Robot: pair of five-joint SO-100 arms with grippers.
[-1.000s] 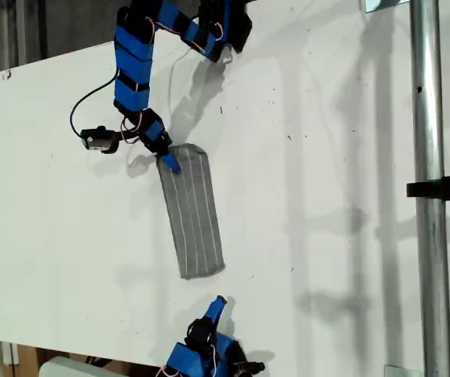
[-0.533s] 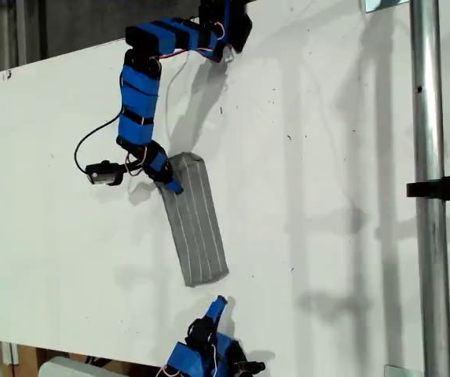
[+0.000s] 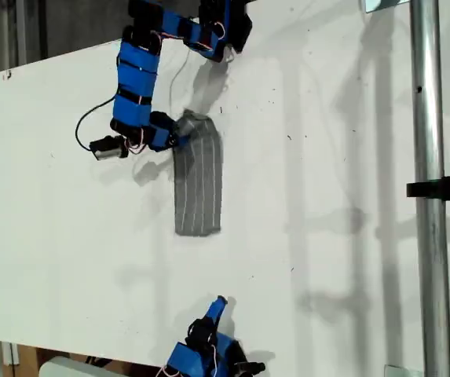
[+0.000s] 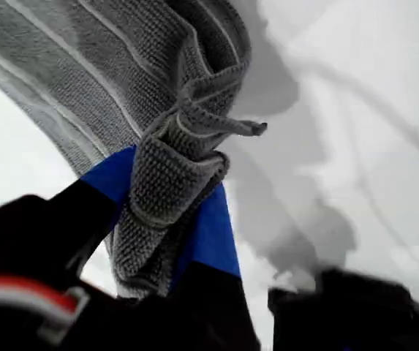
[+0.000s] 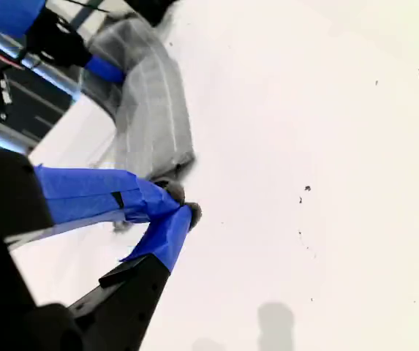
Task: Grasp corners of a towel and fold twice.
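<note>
- Towel [image 3: 197, 188] is already down to a narrow strip, lying on the white table [image 3: 334, 157] roughly midway between its two long edges and closer to the edge where the upper arm is mounted. So you're on the second fold, judging by the shape.
- Your first gripper [image 4: 169, 219] is clamped on a bunched end of the cloth. The first wrist view shows grey knit wadded between the blue jaws (more of a wad than a clean corner, honestly).
- In the exterior view that same gripper [image 3: 171, 140] sits at the strip's far end, which looks lifted off the table.
- Your second gripper [image 5: 183, 213] is parked near the opposite table edge, well apart from the strip's free end. Its blue tips meet with nothing between them, so it's closed and empty.
- Next move, I'd guess: carry the held end over toward the free end [image 3: 198, 228] and lay it down square. The risk is that the wad drops as a lump, so you may want to lower it slowly.
</note>
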